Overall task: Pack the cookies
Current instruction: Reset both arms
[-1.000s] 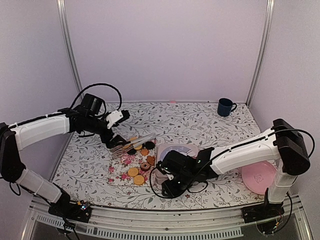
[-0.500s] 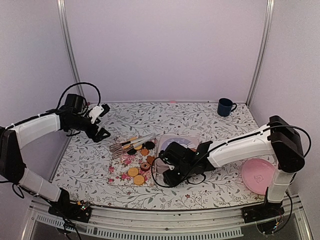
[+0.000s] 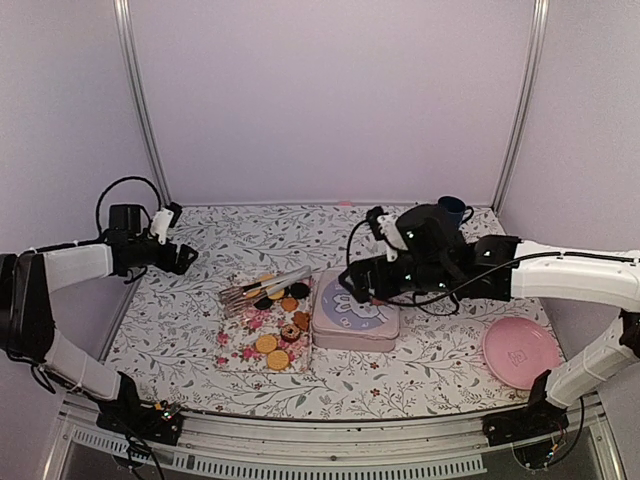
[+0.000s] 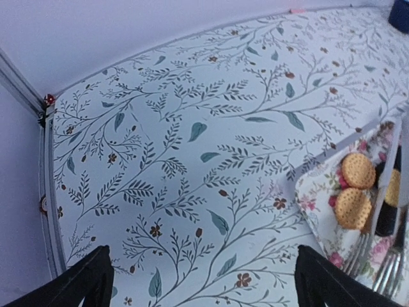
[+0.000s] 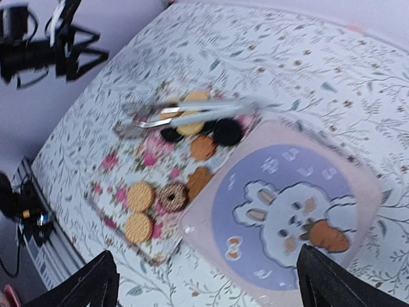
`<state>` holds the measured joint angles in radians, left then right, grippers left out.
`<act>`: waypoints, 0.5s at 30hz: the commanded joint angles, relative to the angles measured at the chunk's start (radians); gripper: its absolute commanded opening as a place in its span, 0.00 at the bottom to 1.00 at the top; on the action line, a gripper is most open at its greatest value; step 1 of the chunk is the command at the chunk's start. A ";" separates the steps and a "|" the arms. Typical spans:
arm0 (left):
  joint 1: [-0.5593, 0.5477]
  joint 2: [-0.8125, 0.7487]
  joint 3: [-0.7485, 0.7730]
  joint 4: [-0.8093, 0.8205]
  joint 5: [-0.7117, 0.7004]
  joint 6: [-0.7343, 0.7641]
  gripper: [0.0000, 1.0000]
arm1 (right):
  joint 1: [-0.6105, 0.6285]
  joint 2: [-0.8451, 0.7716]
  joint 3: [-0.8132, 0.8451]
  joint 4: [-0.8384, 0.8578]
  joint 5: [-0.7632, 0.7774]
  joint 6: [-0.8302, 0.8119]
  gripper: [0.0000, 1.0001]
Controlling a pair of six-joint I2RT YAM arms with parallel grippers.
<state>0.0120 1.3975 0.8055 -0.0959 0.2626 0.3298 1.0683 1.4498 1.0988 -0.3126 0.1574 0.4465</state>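
Two arms, bolted at the near edge behind a metal front rail [image 3: 350,440].

Surface: one table [image 3: 420,375] under a pale cloth printed with leafy sprigs and small dark flowers.

Near left of centre: one floral tray [image 3: 238,350]. The cookies [image 3: 267,343] lie on it. Golden rounds sit at the near end with one brown ring-shaped piece beside them, and dark ones sit farther back. Metal tongs with fork-like tips [image 3: 265,285] rest across the tray's far end.

Touching the tray's right side: one pink tin [image 3: 355,318], lid on, with a rabbit and carrot picture on top.

Near right: one pink plate [image 3: 520,352], well apart from the tin.

Right gripper [image 5: 204,278]: hangs over the tin's far edge, fingers spread wide, holding nothing.

Left gripper [image 4: 203,272]: over bare cloth by the table's left edge, well apart from the tray, fingers likewise spread wide, nothing between them.

Far right corner: one dark blue mug [image 3: 452,214], upright.

Room: plain lilac walls [image 3: 330,100] on three sides, with a metal upright [image 3: 140,100] in each back corner.
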 commanded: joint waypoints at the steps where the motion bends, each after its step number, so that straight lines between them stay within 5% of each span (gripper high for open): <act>1: 0.105 0.013 -0.117 0.372 0.116 -0.241 0.99 | -0.234 -0.119 -0.075 0.052 0.109 0.024 0.99; 7: 0.149 -0.025 -0.455 1.049 0.178 -0.388 0.99 | -0.474 -0.250 -0.330 0.235 0.352 0.003 0.99; 15: 0.117 0.056 -0.557 1.322 0.061 -0.332 0.99 | -0.658 -0.318 -0.580 0.591 0.447 -0.179 0.99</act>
<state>0.1394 1.4071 0.2443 0.9604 0.3706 0.0135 0.4351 1.1736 0.6121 -0.0093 0.4808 0.4194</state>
